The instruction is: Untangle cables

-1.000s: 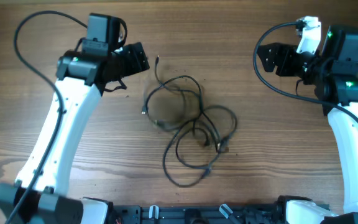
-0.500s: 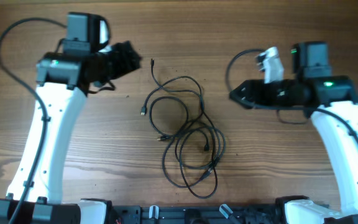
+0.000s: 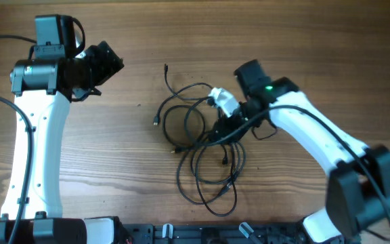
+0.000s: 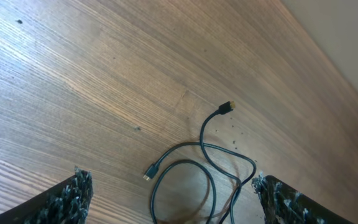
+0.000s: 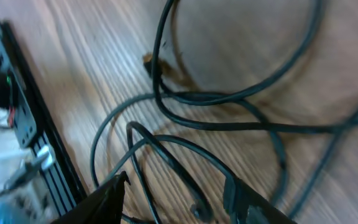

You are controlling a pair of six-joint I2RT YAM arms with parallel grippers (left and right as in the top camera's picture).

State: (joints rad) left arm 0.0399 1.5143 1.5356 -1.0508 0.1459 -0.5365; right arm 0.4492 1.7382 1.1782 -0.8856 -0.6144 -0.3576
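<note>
The cables lie in a loose tangle of thin black loops at the table's middle, with plug ends at the upper left and left. My right gripper is coming down above the tangle's right side. In the right wrist view it is open, with several cable strands running between its fingers. My left gripper is open and empty, up and to the left of the tangle. In the left wrist view it frames a cable loop and a gold-tipped plug well below.
The wooden table carries only the cables. A black base rail runs along the front edge and also shows in the right wrist view. Thick black arm wires loop beside each arm.
My right arm has swung in from the far right and come down to above the tangle. My left arm has drawn back to the left. The cable loops have spread lower on the table.
</note>
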